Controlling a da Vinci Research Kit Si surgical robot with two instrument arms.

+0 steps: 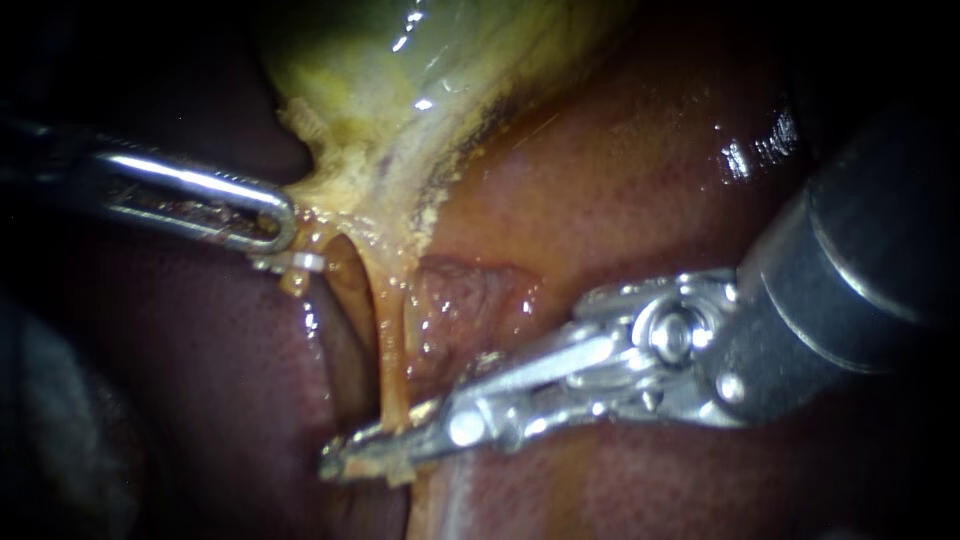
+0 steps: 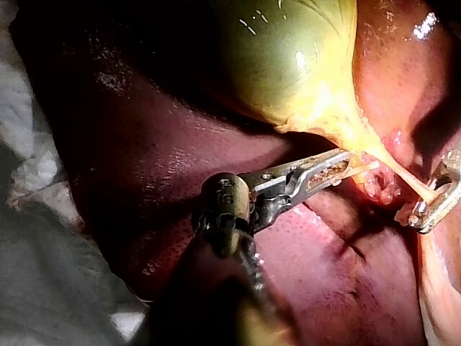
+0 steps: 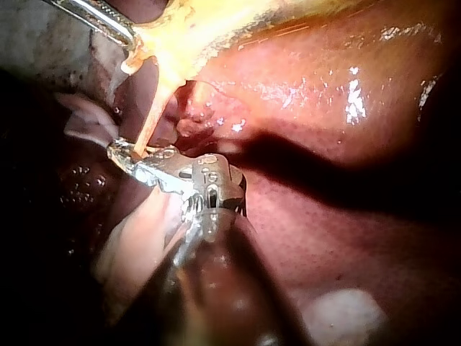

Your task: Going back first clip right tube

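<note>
The yellow-green gallbladder (image 1: 400, 80) narrows to a pale neck, where my left instrument (image 1: 275, 235) is shut on the tissue and holds it towards the left. A thin orange tube (image 1: 390, 340) runs down from the neck. My right instrument (image 1: 385, 450) lies across the tube's lower end, its slim jaws close together with the tube between them. I cannot make out a clip. The right wrist view shows the same tube (image 3: 148, 122) ending in the jaws of my right instrument (image 3: 133, 155). In the left wrist view my left instrument (image 2: 328, 169) grips the neck beside the gallbladder (image 2: 295, 58).
Dark red liver (image 1: 620, 180) surrounds the site. A raw pink knob of tissue (image 1: 470, 300) sits just right of the tube. The right instrument's thick wrist (image 1: 850, 290) fills the right side. White gauze (image 2: 29, 180) lies beyond the liver's edge.
</note>
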